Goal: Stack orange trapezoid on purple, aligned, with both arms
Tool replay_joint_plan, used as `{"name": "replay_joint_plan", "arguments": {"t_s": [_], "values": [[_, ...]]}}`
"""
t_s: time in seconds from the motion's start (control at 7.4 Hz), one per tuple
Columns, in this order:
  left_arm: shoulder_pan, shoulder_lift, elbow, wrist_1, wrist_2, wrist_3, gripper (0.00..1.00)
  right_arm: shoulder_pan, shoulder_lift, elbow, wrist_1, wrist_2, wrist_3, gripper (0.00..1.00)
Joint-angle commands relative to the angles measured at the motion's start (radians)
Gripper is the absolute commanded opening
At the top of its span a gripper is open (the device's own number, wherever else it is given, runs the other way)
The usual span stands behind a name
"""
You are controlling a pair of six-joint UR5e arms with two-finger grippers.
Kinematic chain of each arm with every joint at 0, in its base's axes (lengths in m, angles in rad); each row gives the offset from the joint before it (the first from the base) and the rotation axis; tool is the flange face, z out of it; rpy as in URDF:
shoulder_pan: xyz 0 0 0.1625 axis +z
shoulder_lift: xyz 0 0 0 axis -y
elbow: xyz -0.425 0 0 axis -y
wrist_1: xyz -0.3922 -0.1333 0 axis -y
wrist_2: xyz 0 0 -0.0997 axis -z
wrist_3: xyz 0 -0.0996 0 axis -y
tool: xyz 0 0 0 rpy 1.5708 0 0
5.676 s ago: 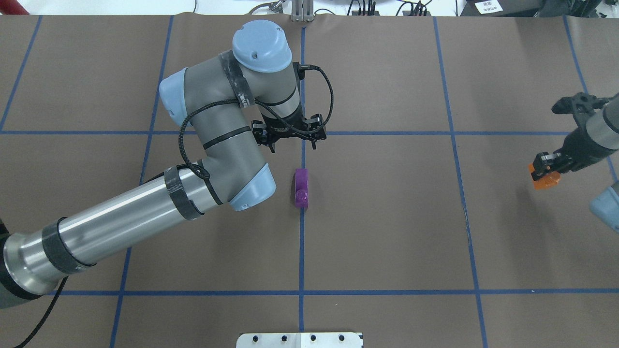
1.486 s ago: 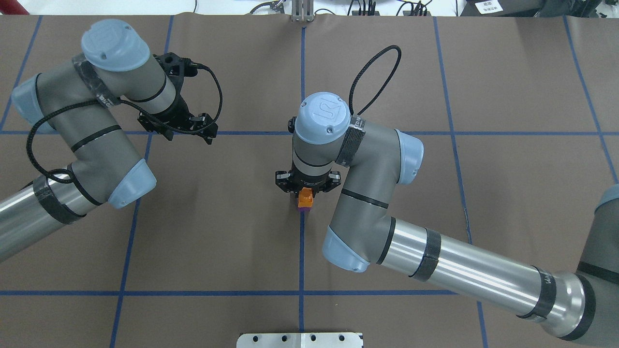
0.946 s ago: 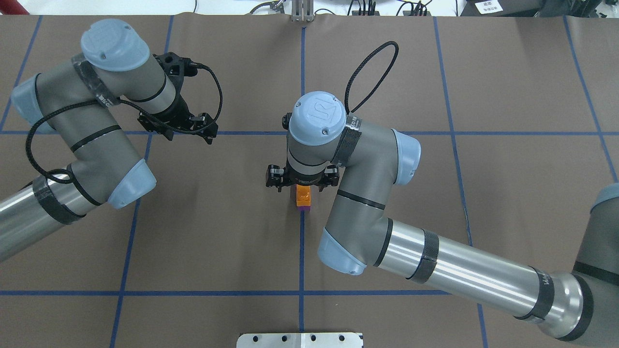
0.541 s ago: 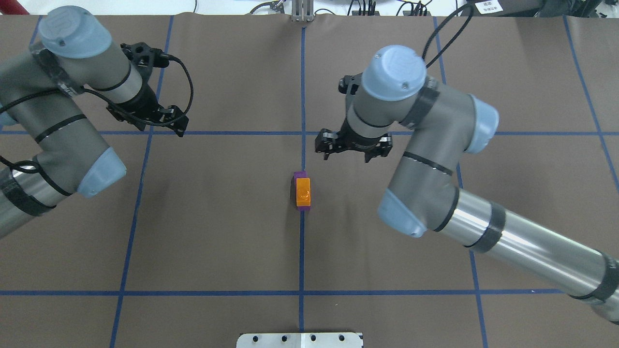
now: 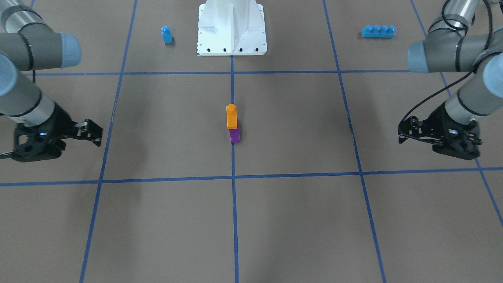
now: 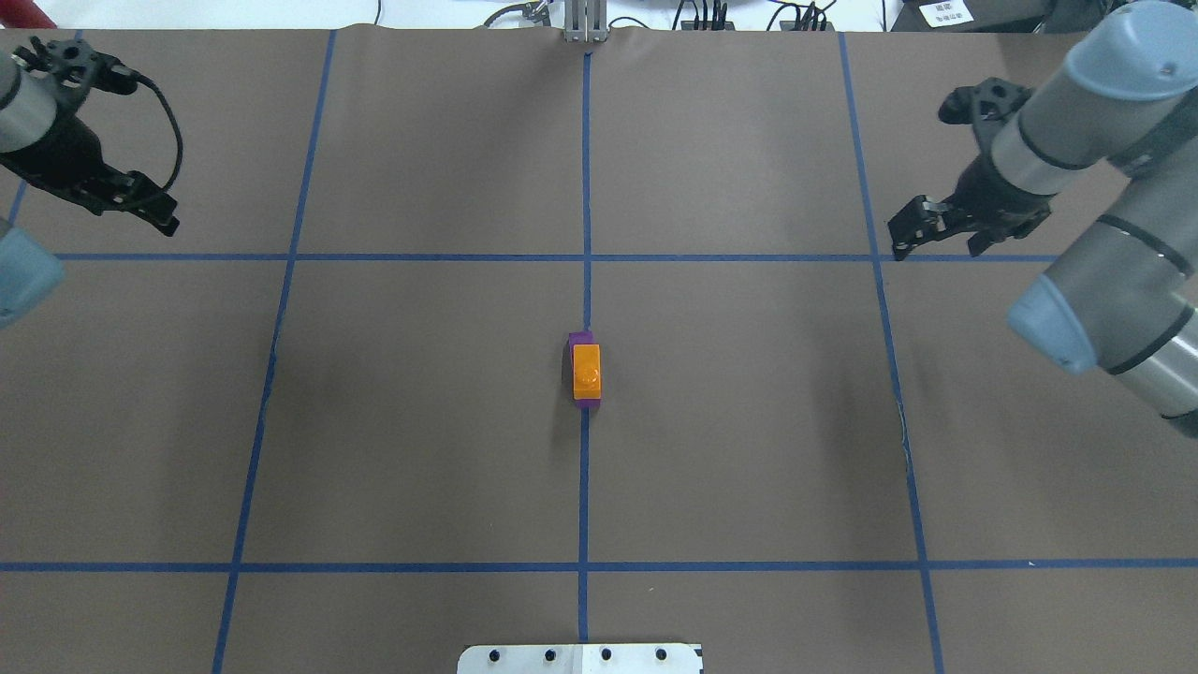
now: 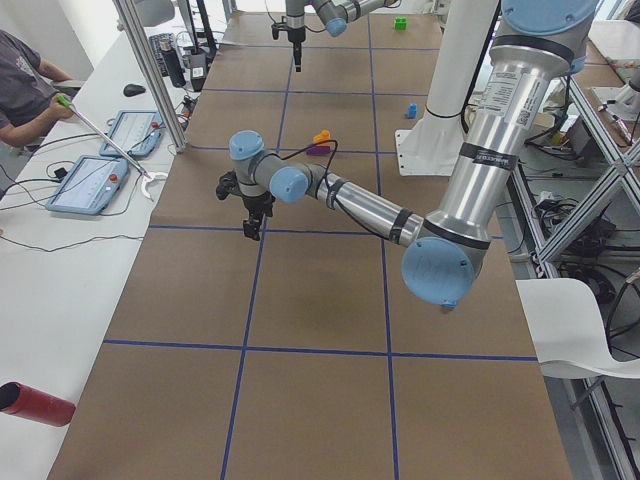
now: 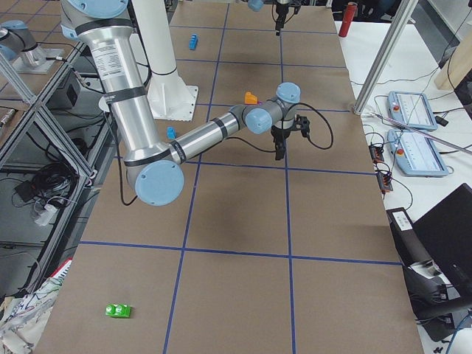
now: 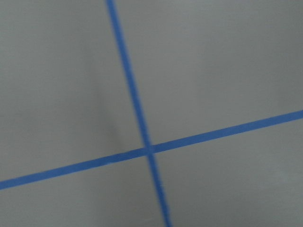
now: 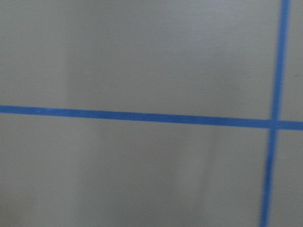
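The orange trapezoid (image 6: 586, 371) sits on the purple block (image 6: 579, 338) at the table's centre, on the blue centre line. In the front view the orange trapezoid (image 5: 232, 116) stands stud up on the purple block (image 5: 234, 136). No gripper touches them. My right gripper (image 6: 939, 245) is open and empty, far to the stack's right; it also shows in the front view (image 5: 55, 141). My left gripper (image 6: 131, 208) is open and empty at the far left edge, and also shows in the front view (image 5: 436, 137). Both wrist views show only brown table and blue tape.
A small blue single-stud block (image 5: 167, 34) and a long blue brick (image 5: 378, 31) lie near the robot's white base (image 5: 232, 27). A green block (image 8: 118, 310) lies at the table's right end. Operators' tablets (image 7: 90, 185) lie beyond the far edge.
My right gripper brought the orange trapezoid onto the purple block, opened and pulled away to the right. My left arm withdrew from the centre to the far left.
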Motion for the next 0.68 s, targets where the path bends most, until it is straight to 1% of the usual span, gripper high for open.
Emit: {"name": "replay_joint_plan", "arguments": {"t_s": [0.0,0.14,0.27,0.41,0.54], "values": [[-0.192,0.095,0.063,0.008,-0.079,0.267,1.0,0.175,-0.159,-0.017,-0.002,0.015,-0.298,1.0],[-0.254,0.102,0.113,0.009,-0.084,0.383,1.0,0.225,-0.187,-0.041,-0.002,0.016,-0.365,1.0],[-0.285,0.102,0.143,0.009,-0.082,0.41,1.0,0.264,-0.198,-0.085,0.0,0.038,-0.409,1.0],[-0.291,0.103,0.169,0.009,-0.085,0.412,1.0,0.296,-0.21,-0.122,0.001,0.076,-0.451,1.0],[-0.305,0.108,0.174,0.006,-0.085,0.414,1.0,0.331,-0.213,-0.133,0.0,0.113,-0.454,1.0]]}}
